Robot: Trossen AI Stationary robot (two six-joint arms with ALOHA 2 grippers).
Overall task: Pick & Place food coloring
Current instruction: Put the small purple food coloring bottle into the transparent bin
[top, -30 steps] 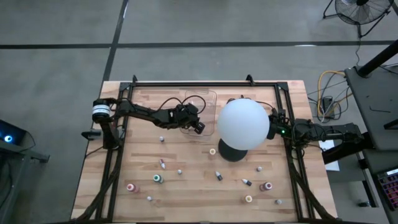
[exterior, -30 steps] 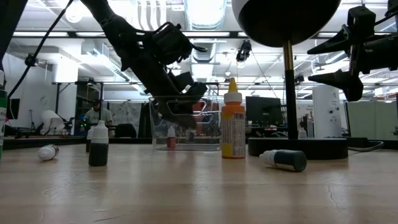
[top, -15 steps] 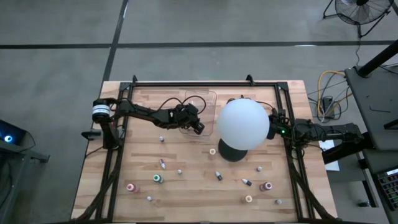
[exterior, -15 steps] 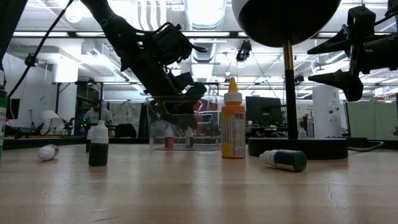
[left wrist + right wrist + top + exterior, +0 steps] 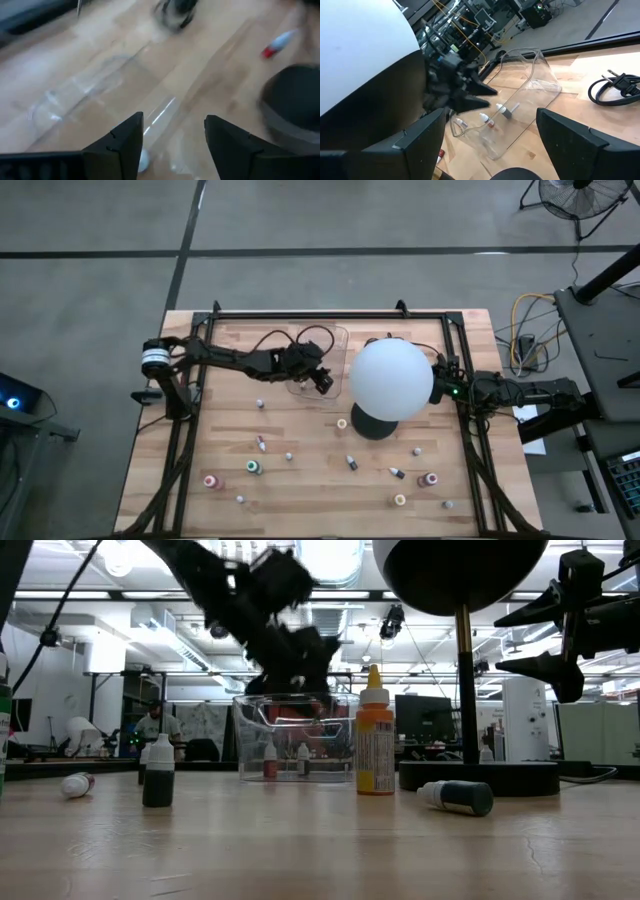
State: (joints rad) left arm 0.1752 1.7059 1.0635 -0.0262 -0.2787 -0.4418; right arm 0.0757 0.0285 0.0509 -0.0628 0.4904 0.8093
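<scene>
Several tiny food coloring bottles lie and stand scattered over the wooden table, among them a green one (image 5: 254,467), a red one (image 5: 211,480) and a yellow one (image 5: 375,745). Two small bottles (image 5: 482,118) are inside the clear plastic tray (image 5: 318,340); both show standing on its floor. My left gripper (image 5: 322,379) (image 5: 172,122) is open and hangs blurred above the tray's near end (image 5: 295,640), holding nothing. My right gripper (image 5: 440,375) (image 5: 490,120) is open and waits at the right edge, beside the globe.
A big white globe (image 5: 391,378) on a black base (image 5: 372,423) stands between the tray and my right arm. A black frame (image 5: 330,314) runs round the table. A coiled black cable (image 5: 615,90) lies at the far side. Bottles dot the near half.
My left gripper has risen from low inside the tray to above its rim. Two bottles now stand on the tray's floor where the low view showed one a second ago. My right arm has kept still.
</scene>
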